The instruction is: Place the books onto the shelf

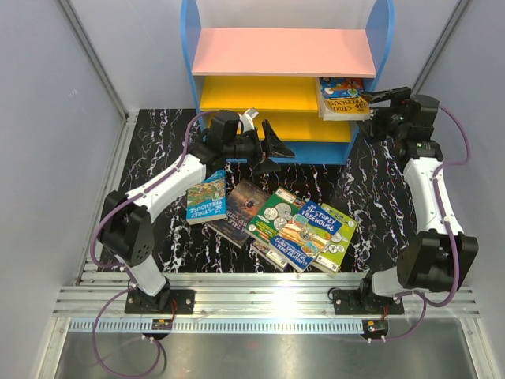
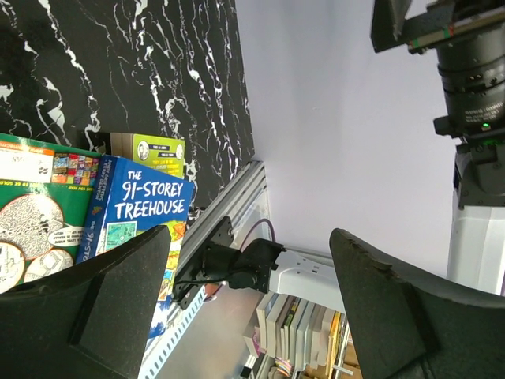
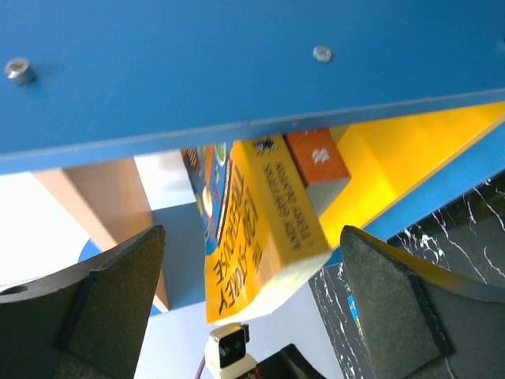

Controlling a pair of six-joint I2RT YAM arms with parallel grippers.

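1. Black marble bench (image 1: 158,158), with the shelf (image 1: 276,51) standing at the back of it: blue side panels, pink top board, yellow boards underneath.
2. An orange Treehouse book (image 1: 343,99) is on the shelf. It lies flat on top of another book on the upper yellow board, right up against the shelf's right side panel, with its near end poking out past the board's front edge.
3. The right fingers (image 1: 377,106) sit just in front of the shelf's right panel. They're spread wide either side of that book's near end, and the wrist view shows a gap on both sides, so they aren't gripping it.
4. The left fingers (image 1: 278,158) hang in front of the shelf's bottom board, toward its left half. They're wide apart with nothing between them.
5. The remaining books are fanned out and overlapping on the bench in front of the shelf. The blue Treehouse book (image 1: 207,197) is furthest left, then a dark brown book (image 1: 241,209), a green book (image 1: 276,215) and the 91-Storey Treehouse (image 1: 316,229). A lime book (image 1: 341,237) peeks out on the right.
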